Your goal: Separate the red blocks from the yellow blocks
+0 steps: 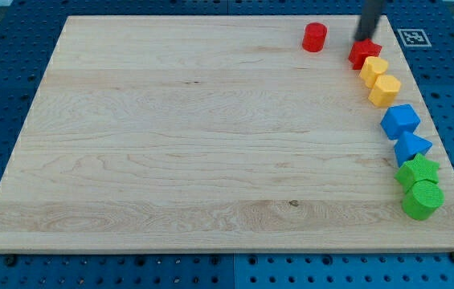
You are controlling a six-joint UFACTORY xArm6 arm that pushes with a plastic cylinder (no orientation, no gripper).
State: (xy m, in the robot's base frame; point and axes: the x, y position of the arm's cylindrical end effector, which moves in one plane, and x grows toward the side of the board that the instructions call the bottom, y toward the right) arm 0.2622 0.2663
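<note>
A red cylinder [315,37] stands alone near the board's top edge, right of centre. A red star-like block [364,54] sits at the top right, touching a yellow block [374,69] below it. A second yellow block [386,89] follows in the same column. My tip [364,38] is just above the red star block, to the right of the red cylinder and apart from it.
Below the yellow blocks the column runs on down the board's right side: a blue cube [401,120], a blue triangular block [411,147], a green star [418,170] and a green cylinder [423,199]. A fiducial marker [412,36] lies off the top right corner.
</note>
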